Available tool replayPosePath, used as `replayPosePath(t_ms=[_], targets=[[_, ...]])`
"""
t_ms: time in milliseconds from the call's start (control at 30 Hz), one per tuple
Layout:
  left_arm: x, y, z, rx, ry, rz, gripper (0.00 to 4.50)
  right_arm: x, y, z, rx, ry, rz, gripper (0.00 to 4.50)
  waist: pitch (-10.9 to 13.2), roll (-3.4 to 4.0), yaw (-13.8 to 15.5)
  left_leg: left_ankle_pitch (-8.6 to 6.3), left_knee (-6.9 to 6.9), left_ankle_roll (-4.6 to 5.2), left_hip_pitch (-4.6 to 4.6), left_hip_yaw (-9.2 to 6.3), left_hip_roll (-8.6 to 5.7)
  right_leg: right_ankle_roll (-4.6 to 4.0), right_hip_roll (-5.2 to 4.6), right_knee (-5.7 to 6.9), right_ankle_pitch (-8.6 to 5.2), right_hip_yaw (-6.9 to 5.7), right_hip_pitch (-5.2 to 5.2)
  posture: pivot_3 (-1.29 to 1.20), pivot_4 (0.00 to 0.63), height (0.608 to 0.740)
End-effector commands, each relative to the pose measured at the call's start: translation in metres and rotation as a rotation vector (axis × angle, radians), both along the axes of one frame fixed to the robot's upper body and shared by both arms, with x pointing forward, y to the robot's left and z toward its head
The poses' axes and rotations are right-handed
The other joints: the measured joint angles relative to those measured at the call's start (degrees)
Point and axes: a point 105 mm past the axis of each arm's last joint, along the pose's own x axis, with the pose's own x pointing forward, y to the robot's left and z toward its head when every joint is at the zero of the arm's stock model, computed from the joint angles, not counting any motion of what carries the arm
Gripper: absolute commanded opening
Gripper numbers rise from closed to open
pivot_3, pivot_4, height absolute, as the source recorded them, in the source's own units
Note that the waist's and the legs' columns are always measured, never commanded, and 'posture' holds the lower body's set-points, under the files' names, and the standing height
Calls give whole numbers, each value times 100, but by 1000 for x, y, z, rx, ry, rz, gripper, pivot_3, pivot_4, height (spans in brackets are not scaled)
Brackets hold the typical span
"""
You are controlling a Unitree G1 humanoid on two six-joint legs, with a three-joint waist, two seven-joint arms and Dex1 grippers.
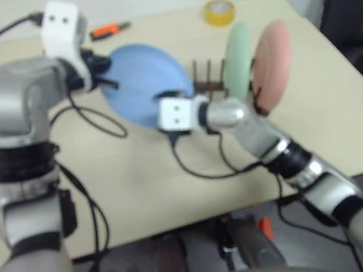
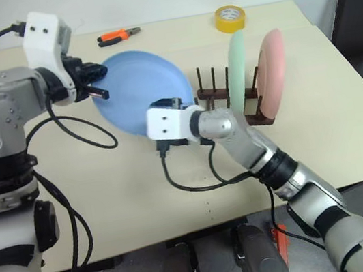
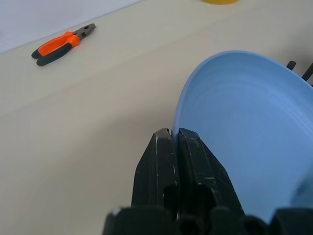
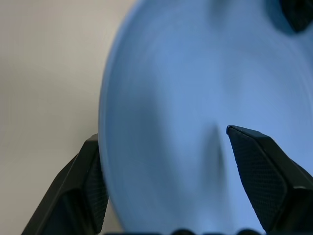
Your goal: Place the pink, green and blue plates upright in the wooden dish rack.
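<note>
Right eye view: the left gripper [image 2: 96, 82] has its black fingers pinched tight on the rim of the round, matte light blue plate [image 2: 141, 90], holding it tilted above the beige worktop [image 2: 144, 204] just beside the small dark brown wooden dish rack [image 2: 219, 92], where the mint green plate [image 2: 238, 72] and the pale pink plate [image 2: 272, 70] stand upright between the pegs. The right gripper [image 4: 166, 181] has its fingers spread wide, one on each side of the blue plate's edge, not closed on it. Orange-handled pliers [image 2: 118, 34] and a yellow tape roll [image 2: 230, 18] lie at the worktop's far edge.
</note>
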Motion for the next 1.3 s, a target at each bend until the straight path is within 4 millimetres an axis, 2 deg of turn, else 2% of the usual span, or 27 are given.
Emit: replayPosePath(t_ms=[33,233,333,567,700,800,867,933,1000,1067,1133,1200,1267,1300], targets=[[-1,-6,19,-9,-73,-16,0,1,-10,17,36,-54,-43,2863,0,0,-7,1,1,-2,1,0,0,0,0,4,0,0,0,0,150,740],[-2,-13,16,-37,-71,-27,0,2,-14,20,49,-64,-56,665,0,0,-12,3,1,-5,6,-3,2,0,4,10,0,-1,0,0,150,740],[-2,-14,16,-41,-77,-22,0,1,-11,25,81,-77,-40,43,0,0,-12,4,2,-6,4,0,0,0,4,9,0,2,0,0,150,740],[-4,-13,22,-47,-85,-36,0,-5,-3,36,153,-100,5,4,0,0,-12,4,2,-6,4,-1,0,0,4,8,0,2,0,0,150,740],[-7,0,32,-62,-107,-17,1085,-6,0,44,185,-121,33,0,0,0,-23,4,2,-6,6,-1,1,0,4,10,0,3,0,0,150,740],[-10,9,37,-52,-118,0,2253,-7,0,46,190,-132,48,0,0,0,-16,4,2,-7,5,-3,2,0,5,11,0,1,0,0,150,740],[-15,18,50,-64,-157,3,2932,-8,1,48,189,-142,61,0,0,0,-17,5,3,-8,5,-1,0,0,5,10,0,2,1,0,150,740],[-23,22,65,-78,-194,-20,2932,-8,2,50,193,-149,71,0,0,0,-26,5,5,-8,5,0,0,0,4,10,1,4,1,0,150,740],[-36,22,83,-117,-241,-89,2932,-9,1,52,200,-154,77,0,0,0,-25,5,4,-8,4,-2,1,0,5,10,1,2,0,0,150,740],[-61,29,111,-163,-334,-185,2932,-10,1,58,231,-141,89,0,0,0,-34,4,3,-8,4,-3,2,0,6,8,1,0,-1,0,150,740],[-78,34,122,-167,-392,-244,2932,-10,0,63,265,-122,99,0,0,0,-50,3,1,-10,4,0,6,0,7,7,1,3,-3,0,150,740],[-92,36,124,-139,-431,-299,2932,-12,-1,72,320,-85,109,0,0,0,-41,2,-1,-11,4,-1,6,-1,7,6,0,3,-3,0,150,740],[-125,35,118,-124,-512,-464,2932,-14,-5,96,462,-9,117,0,-3,8,-42,2,-1,-14,8,0,4,-1,6,3,0,2,2,0,150,740],[-137,36,103,-138,-492,-521,2932,-13,-12,113,551,31,112,0,-2,9,-47,1,-5,-15,21,4,6,-1,4,6,0,16,5,0,150,740]])
